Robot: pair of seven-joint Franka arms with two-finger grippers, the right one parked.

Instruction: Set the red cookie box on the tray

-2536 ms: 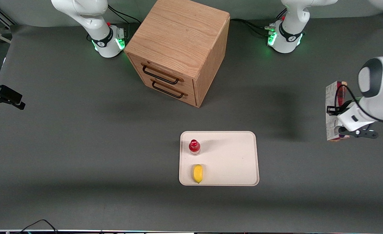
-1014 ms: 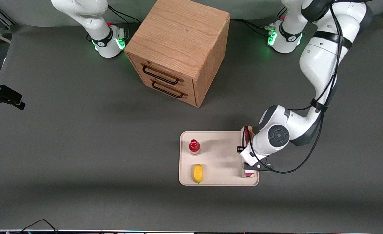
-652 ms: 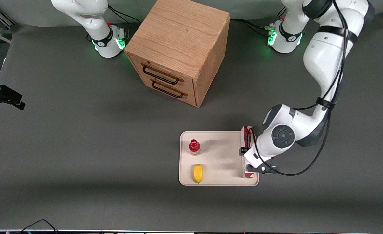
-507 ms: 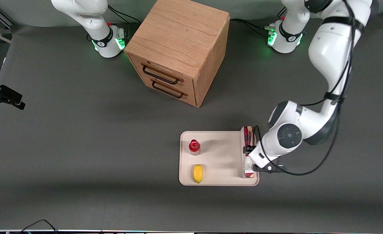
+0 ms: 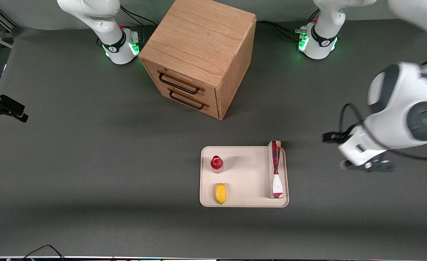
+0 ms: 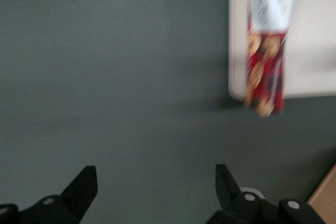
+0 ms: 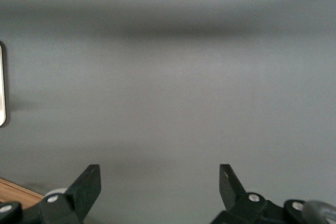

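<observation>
A: From the front, the red cookie box (image 5: 275, 169) stands on its narrow edge on the tray (image 5: 244, 174), along the rim toward the working arm. The claw (image 5: 347, 154) hangs above the desk (image 5: 90, 163), well apart.

B: At the wrist, the claw (image 6: 156, 187) gapes wide, holding nothing. Being so narrow, the box (image 6: 268, 40) could topple from a nudge.

Red cookie box (image 5: 276, 169) on tray (image 5: 249, 174), claw (image 5: 358, 165) apart.

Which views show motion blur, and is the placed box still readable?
Front view: the working arm is smeared, its gripper off the tray; red cookie box sharp. Left wrist view: box soft, print unreadable, open jaws crisper. Right wrist view: sharp.
</observation>
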